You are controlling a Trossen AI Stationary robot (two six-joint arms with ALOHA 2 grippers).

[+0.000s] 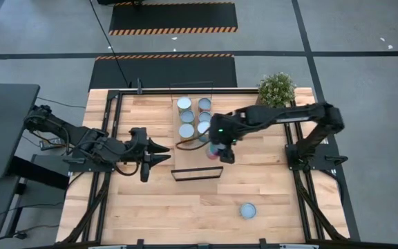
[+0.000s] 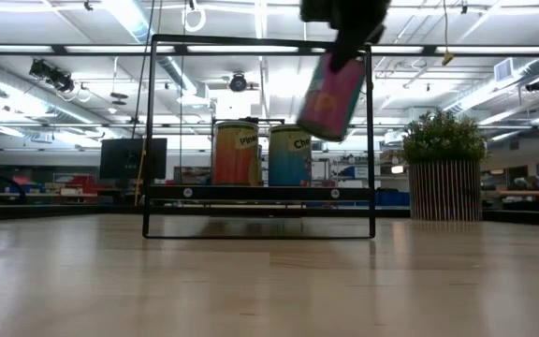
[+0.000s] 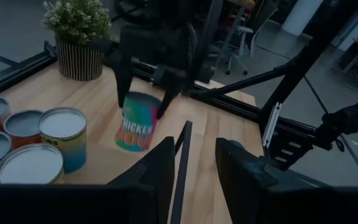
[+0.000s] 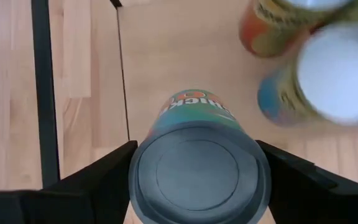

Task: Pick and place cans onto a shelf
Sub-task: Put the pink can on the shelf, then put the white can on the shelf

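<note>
The pale planked wooden worktop is carrying everything, with the long narrow light-wood shelf with thin black wire end frames lying across its middle. Beyond the shelf's far right corner a potted green plant in a ribbed round pot is standing clear of the work. On the shelf's far half six round tins with pale, silvery tops are crowding together in two rows, taking up that end and leaving only the near half bare.

Just above that bare half the right tool is gripping a teal and pink cylindrical can with a dark grey lid, its two dark fingers pressing on opposite sides of the smooth wall. In the low view this can is hanging tilted, well off the board, beside the upright orange and blue labelled tins. One more silvery-topped can is sitting alone on the worktop, well apart from the shelf on its near right.

To the shelf's left the left tool is hovering with its fingers slightly parted, holding nothing.
</note>
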